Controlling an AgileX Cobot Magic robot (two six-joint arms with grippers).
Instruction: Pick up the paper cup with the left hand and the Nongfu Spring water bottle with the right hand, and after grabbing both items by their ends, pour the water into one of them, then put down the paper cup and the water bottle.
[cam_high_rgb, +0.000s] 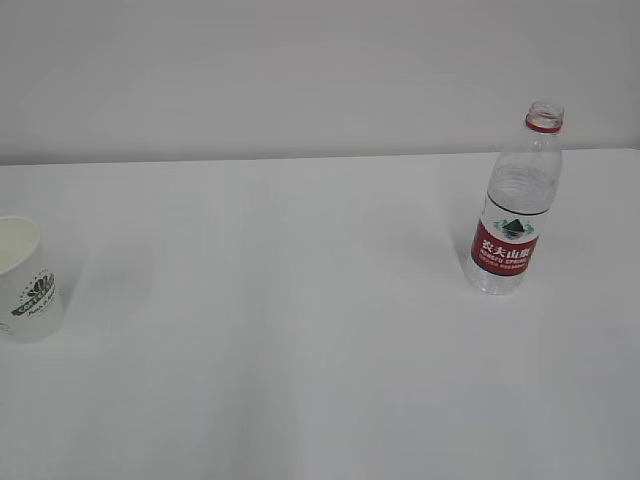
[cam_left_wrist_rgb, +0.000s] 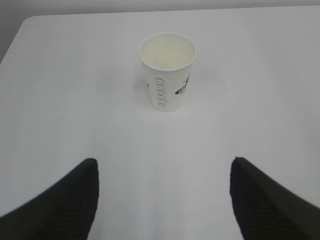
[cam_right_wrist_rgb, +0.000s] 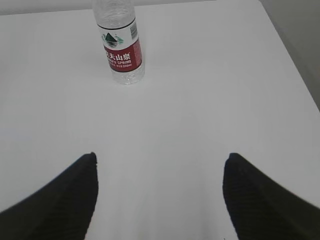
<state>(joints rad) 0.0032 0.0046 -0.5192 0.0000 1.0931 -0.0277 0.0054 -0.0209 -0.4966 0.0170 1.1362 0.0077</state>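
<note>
1. The small white paper cup (cam_left_wrist_rgb: 167, 72) with dark green lettering stands upright and empty on the white surface (cam_high_rgb: 300, 330), at the far left edge of the exterior view.
2. The clear plastic Nongfu Spring water bottle (cam_high_rgb: 515, 205) with its red label stands upright and uncapped at the right, well apart from the cup; its water level is hard to read.
3. The left hand (cam_left_wrist_rgb: 162, 200) has its jaws spread wide and empty, the cup ahead and centred between them.
4. The right hand (cam_right_wrist_rgb: 160, 197) is likewise spread and empty, with the bottle ahead and left of centre.
5. Judged best: advance the left hand straight and close gently so the cup wall does not crush; shift the right hand left before closing on the bottle.
</note>
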